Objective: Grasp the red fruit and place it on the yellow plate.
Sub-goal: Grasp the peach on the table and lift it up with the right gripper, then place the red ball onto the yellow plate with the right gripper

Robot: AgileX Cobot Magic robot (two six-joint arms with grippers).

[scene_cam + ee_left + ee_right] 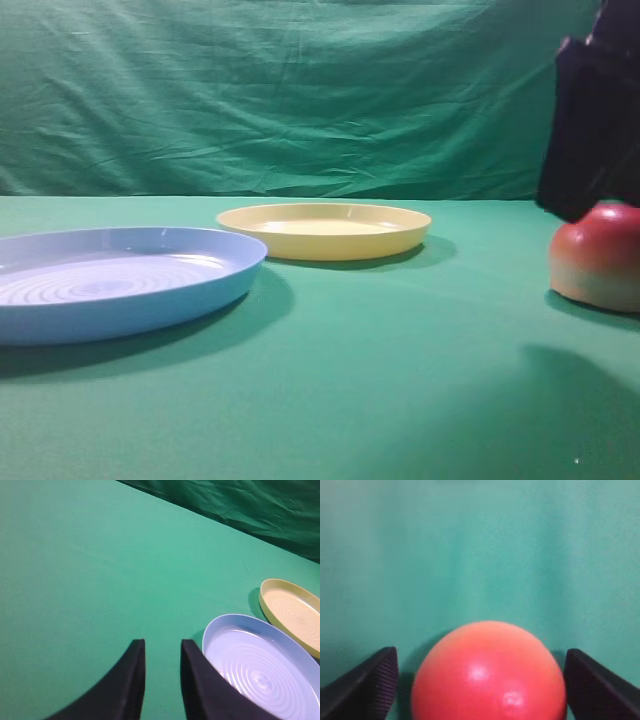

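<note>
One glossy red dome-shaped toy fruit sits on the green cloth at the right, between the right gripper's spread jaws, untouched. Grasping is in hand; next, closing, lifting, and carrying it left to the shallow pale-yellow plastic plate.

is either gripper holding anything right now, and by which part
Nothing is held. The right gripper is open with a finger on each side of the red fruit, gaps visible on both sides. The left gripper is empty.

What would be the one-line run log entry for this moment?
right gripper: open, astride glossy red dome-shaped toy fruit | fruit: on green cloth | round pale-yellow plastic plate: empty
</note>
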